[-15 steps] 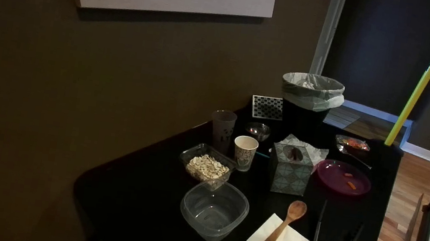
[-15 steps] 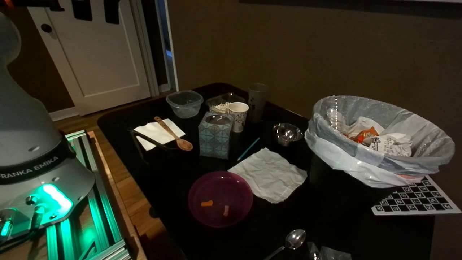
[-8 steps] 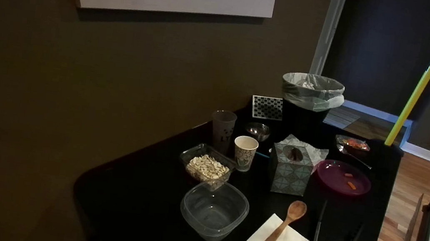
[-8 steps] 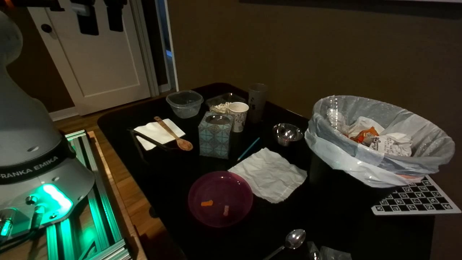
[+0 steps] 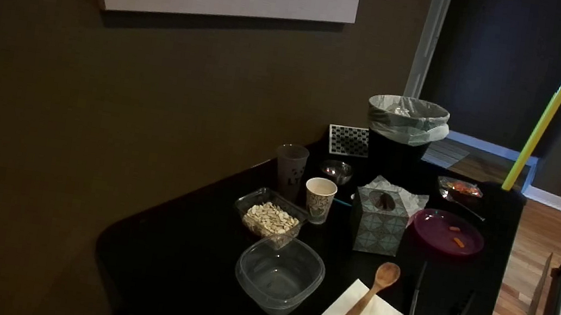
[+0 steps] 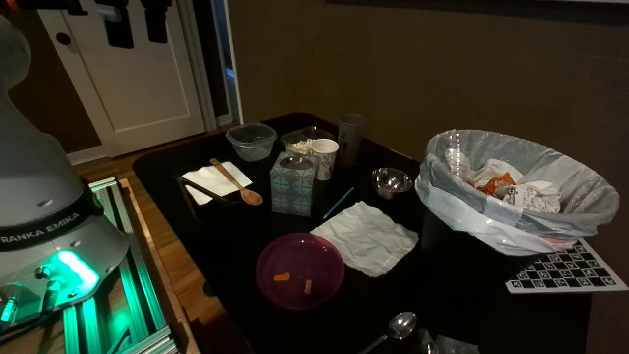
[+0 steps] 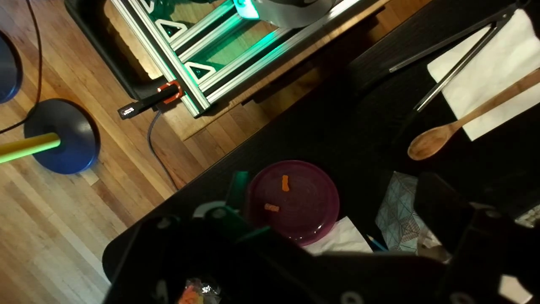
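The black, jointed fingers [image 7: 434,202] stand wide apart and hold nothing, high above the black table [image 7: 350,135]. Below them, framed between their tips in the wrist view, lies a round, glossy purple plate [image 7: 312,198] with a raised rim, carrying two short, stubby orange pieces [image 7: 285,183] set apart from each other. A flat, heavily creased sheet of white paper [image 6: 366,238] spreads out from the plate's edge, also beneath the fingers. Under the finger at the right of the wrist view, and partly hidden by it, an upright, square-sided pale blue tissue box [image 7: 398,211] with a geometric line pattern stands near the plate. Farther out from that same finger, a smooth brown wooden spoon [image 7: 432,141] lies across a flat white napkin [image 7: 498,67], with slim metal tongs [image 7: 460,67] partly over the napkin too. Well apart from the fingers, a tall black bin [image 5: 396,152] with a thin, wrinkled white liner [image 5: 407,131] rises beyond the paper, near a small, shiny, round metal bowl [image 6: 390,184].
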